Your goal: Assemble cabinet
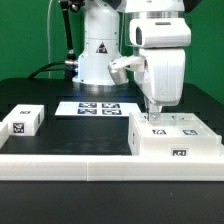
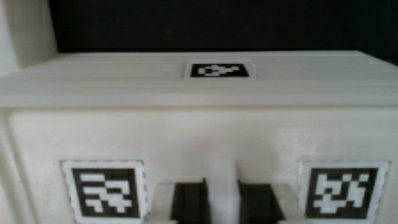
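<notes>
The cabinet point(image 1: 176, 141), a large white box with black-and-white tags, lies at the exterior view's right. My gripper point(image 1: 155, 113) reaches straight down onto its top face near the far left corner. In the wrist view the cabinet point(image 2: 196, 110) fills the picture, with one tag on the far face and two tags on either side of my gripper point(image 2: 226, 205). The two dark fingers point(image 2: 192, 205) stand close together with a thin white strip of the cabinet between them. The jaws look shut on that strip.
A small white tagged block point(image 1: 22, 121) sits at the exterior view's left. The marker board point(image 1: 98, 108) lies flat behind the middle. A long white rail point(image 1: 70, 161) runs along the front edge. The robot's base point(image 1: 95, 50) stands at the back.
</notes>
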`<move>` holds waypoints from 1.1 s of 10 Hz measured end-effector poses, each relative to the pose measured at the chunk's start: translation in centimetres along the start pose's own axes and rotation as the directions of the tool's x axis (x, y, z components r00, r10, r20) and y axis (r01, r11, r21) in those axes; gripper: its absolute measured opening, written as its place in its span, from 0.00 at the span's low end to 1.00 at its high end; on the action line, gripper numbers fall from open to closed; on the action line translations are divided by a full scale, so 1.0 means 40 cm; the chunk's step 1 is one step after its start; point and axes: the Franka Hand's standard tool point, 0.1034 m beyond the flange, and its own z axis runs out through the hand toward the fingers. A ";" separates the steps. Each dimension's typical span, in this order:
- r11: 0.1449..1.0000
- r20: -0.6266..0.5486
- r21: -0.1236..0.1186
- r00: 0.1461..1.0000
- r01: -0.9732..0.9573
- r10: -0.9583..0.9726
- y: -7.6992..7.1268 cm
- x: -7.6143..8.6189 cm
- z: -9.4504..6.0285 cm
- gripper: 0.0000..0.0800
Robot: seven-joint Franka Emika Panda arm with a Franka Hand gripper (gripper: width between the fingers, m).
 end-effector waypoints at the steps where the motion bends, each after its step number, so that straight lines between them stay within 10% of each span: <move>1: 1.000 0.000 -0.001 1.000 -0.001 0.001 0.001 -0.001 0.000 0.10; 2: 1.000 0.000 0.000 1.000 -0.001 0.001 0.000 -0.002 0.001 0.10; 4: 1.000 0.000 0.001 1.000 -0.001 0.001 0.000 -0.002 0.002 0.55; 5: 1.000 0.000 0.001 1.000 -0.001 0.001 0.000 -0.002 0.002 0.55; 7: 1.000 0.000 0.001 1.000 -0.002 0.002 0.000 -0.003 0.002 0.92; 11: 1.000 0.000 -0.004 1.000 -0.022 0.022 -0.004 -0.002 -0.002 1.00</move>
